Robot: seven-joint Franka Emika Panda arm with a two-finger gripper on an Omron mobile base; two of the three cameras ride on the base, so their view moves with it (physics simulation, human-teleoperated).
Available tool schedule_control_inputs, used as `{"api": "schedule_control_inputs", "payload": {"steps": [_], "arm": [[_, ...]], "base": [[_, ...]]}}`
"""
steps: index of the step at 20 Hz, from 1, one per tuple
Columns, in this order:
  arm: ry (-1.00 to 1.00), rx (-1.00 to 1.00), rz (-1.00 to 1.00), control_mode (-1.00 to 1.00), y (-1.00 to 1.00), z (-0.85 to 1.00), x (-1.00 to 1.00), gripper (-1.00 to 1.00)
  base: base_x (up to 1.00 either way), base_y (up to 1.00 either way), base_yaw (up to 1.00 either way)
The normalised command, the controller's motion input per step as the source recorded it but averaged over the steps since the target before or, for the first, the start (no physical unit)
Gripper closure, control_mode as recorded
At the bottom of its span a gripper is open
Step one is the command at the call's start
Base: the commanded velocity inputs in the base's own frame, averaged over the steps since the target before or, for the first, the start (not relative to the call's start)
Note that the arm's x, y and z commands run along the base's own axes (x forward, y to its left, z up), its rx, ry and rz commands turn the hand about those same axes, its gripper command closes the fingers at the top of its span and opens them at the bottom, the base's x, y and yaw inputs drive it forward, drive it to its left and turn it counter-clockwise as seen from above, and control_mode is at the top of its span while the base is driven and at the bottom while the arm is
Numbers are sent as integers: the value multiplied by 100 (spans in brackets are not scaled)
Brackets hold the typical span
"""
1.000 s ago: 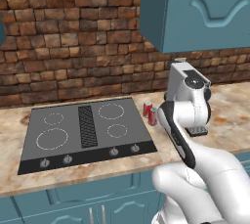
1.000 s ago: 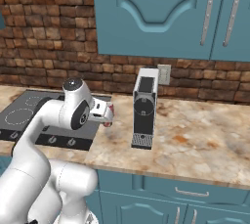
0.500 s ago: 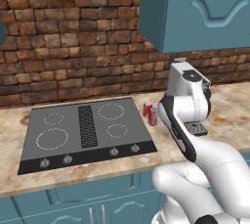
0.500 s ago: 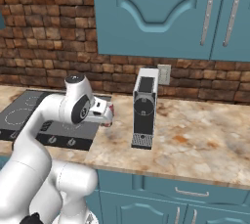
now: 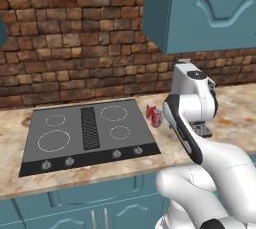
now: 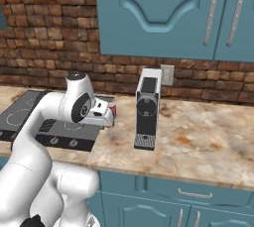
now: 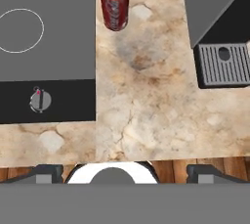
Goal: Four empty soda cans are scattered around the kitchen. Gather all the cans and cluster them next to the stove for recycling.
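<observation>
Because the soda cans (image 5: 154,114) are empty, they are judged to be very light, thin-walled and easy to dent, with smooth round sides that could slip. A can is best taken around the middle of its side, with a soft squeeze. Two red cans are seen standing upright on the counter (image 5: 235,113), close together and just beside the right edge of the stove (image 5: 90,133). One red can (image 7: 114,0) is seen from above with the drinking hole in its silver top open; what is inside cannot be seen. The coffee machine (image 6: 148,112) stands further right, and nothing sits on its grey drip tray (image 7: 226,64). The gripper (image 6: 110,117) is held wide open above the counter, and nothing is held in it.
</observation>
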Motion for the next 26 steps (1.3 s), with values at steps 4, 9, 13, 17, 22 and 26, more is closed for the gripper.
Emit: {"api": "schedule_control_inputs", "payload": {"steps": [4,9,13,17,22,26], "arm": [[0,0,0,100,0,0,0,-100],[0,0,0,100,0,0,0,-100],[0,0,0,100,0,0,0,-100],[0,0,0,100,0,0,0,-100],[0,0,0,100,0,0,0,-100],[0,0,0,100,0,0,0,-100]], "base": [[-79,-5,16],[-78,31,47],[-15,67,70],[0,51,83],[18,22,84],[19,10,88]]}}
